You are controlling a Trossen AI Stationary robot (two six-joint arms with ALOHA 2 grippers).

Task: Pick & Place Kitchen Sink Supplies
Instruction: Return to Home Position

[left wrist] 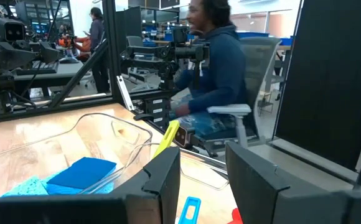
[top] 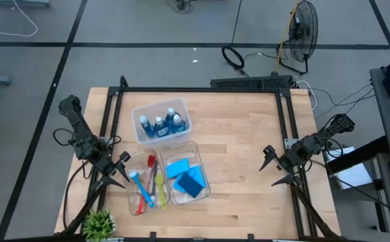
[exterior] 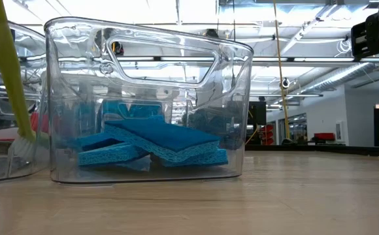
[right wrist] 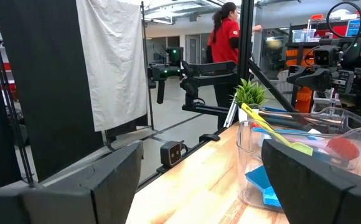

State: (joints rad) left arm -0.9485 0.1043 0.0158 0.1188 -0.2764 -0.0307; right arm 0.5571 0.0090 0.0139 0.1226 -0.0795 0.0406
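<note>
Several small blue-liquid bottles (top: pixel 161 125) stand upright in the far clear bin. Blue, red and yellow-green brushes (top: pixel 146 185) lie in the near left bin, and their handle ends (left wrist: pixel 168 138) show in the left wrist view. Flat blue sponges (top: pixel 185 178) lie stacked on the floor of the near right bin (exterior: pixel 147 104), one leaning on another (exterior: pixel 160 140). My left gripper (top: pixel 123 170) hovers open just left of the brush bin, its fingers (left wrist: pixel 203 168) empty. My right gripper (top: pixel 271 166) is open and empty (right wrist: pixel 202 180) near the table's right edge, far from the bins.
The three clear bins sit close together on the left half of the wooden table (top: pixel 242 141). A small green potted plant (top: pixel 99 222) stands at the near left corner. Bare wood lies between the sponge bin and my right gripper. People (left wrist: pixel 215 68) are in the room beyond the table.
</note>
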